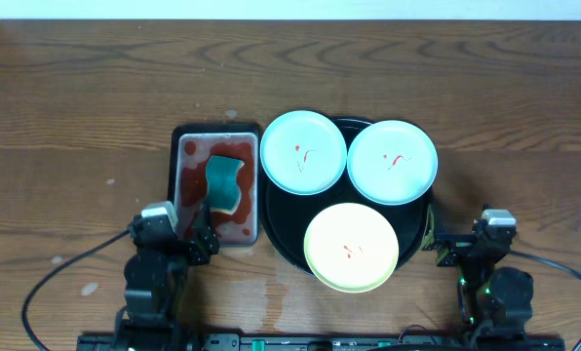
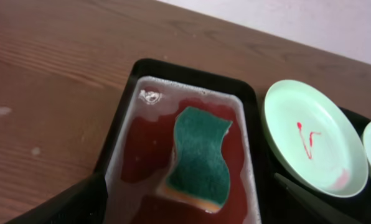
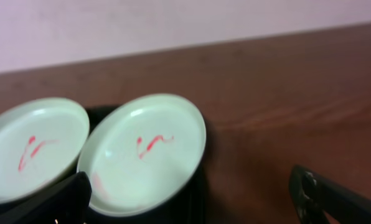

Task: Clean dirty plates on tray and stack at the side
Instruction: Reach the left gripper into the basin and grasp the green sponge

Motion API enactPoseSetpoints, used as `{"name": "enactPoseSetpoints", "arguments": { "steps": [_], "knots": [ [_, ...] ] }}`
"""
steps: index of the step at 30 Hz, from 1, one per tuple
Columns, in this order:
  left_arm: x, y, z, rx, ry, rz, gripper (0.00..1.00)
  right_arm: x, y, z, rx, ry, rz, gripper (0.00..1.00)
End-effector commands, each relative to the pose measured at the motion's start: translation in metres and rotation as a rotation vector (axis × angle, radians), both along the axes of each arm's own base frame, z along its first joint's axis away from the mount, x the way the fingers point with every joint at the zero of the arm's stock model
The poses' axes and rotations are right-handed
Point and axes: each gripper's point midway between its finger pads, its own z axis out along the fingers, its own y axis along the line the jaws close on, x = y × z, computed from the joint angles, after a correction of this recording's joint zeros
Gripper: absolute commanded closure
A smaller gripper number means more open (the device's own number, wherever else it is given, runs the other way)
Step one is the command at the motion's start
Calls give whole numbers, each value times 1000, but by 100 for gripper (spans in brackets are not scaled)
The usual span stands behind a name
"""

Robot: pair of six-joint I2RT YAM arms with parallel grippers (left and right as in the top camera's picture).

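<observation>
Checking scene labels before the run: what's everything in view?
mint plates: 2, pale mint, red smears, far side of black tray
yellow plate: 1, pale yellow, red smear, near side of black tray
black tray: 1, glossy black, mid-table
sauce tray: 1, metal, red liquid, left of black tray
sponge: 1, green over yellow, in sauce tray
table: 1, brown wood
left arm: black, near edge, jaws open
right arm: black, near edge, jaws open

Brown wood tabletop — pale wall

Robot lab bench: two arms at a wood-grain table.
</observation>
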Motion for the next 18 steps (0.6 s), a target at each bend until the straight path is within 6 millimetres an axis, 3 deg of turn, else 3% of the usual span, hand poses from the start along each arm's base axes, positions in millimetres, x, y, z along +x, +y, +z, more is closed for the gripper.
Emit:
{"name": "enactPoseSetpoints", "arguments": {
  "steps": [1,5,14,18],
  "knots": [
    [5,2,25,3,34,13,18,-1,2,22,-21,16,19,1],
    [9,2,36,12,134,12,18,-1,5,28,-35,115,44,1],
    [13,-8,67,2,357,-33,18,6,37,32,29,415,214,1],
    [6,-8,66,6,446,-33,18,6,37,36,-21,560,250,1]
  ]
}}
